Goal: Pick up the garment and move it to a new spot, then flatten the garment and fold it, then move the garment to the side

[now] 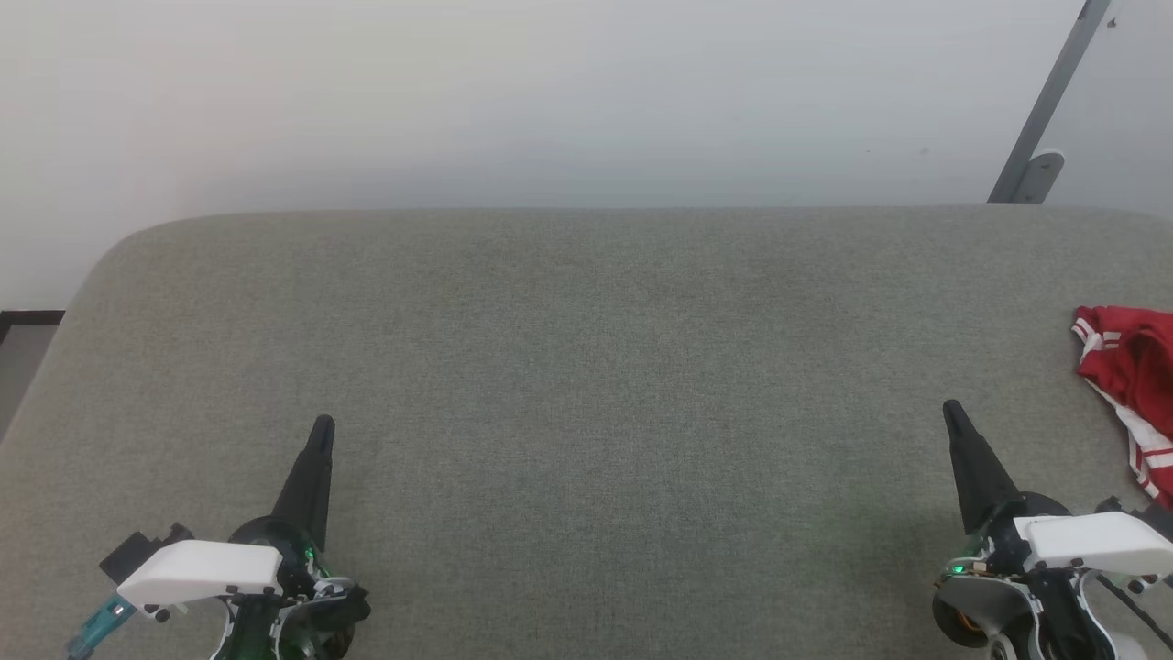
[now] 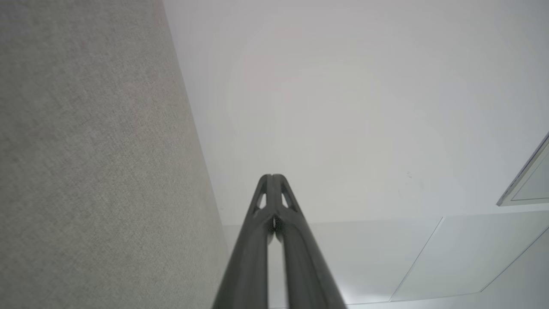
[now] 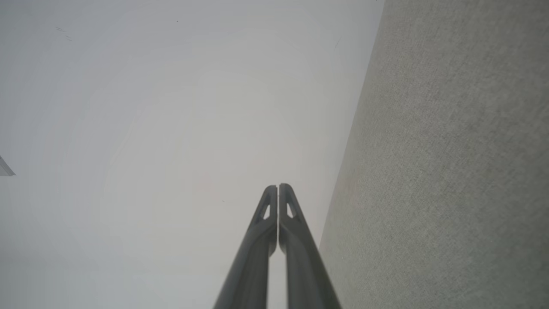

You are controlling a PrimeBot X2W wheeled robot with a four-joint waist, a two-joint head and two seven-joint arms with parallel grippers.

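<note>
Head view: I am watching the garment (image 1: 1132, 362) lying crumpled at the bench's (image 1: 586, 367) right edge; left gripper (image 1: 323, 425) and right gripper (image 1: 951, 409) are hovering, jaws pressed together.

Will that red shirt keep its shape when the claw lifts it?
Probably not: the shirt lies crumpled in soft folds, so it should droop. It looks thin, so likely light. The woven grey top may grip it if pushed.

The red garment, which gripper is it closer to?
The right gripper: the garment lies bunched off its right side at the picture's edge, while the left gripper sits far across the grey surface.
</note>
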